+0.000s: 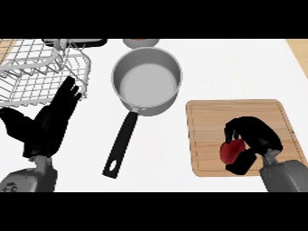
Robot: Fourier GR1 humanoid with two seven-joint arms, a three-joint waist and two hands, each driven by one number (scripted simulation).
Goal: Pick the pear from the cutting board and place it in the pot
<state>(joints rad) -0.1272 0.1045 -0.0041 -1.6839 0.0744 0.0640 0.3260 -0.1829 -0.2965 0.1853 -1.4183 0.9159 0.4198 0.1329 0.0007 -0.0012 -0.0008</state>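
A red pear [232, 151] lies on the wooden cutting board [209, 122] at the right. My right hand [256, 135] sits over it with fingers and thumb curled round the fruit, hiding much of it. The grey pot [146, 81] with a long black handle [121, 146] stands in the middle of the counter, left of the board, and holds nothing. My left hand [46, 124] rests open at the left, fingers pointing up, apart from the pot.
A wire dish rack [33, 72] fills the back left corner, just behind my left hand. A small round object [141, 42] shows at the back edge above the pot. Wooden strips edge the white counter at the far right.
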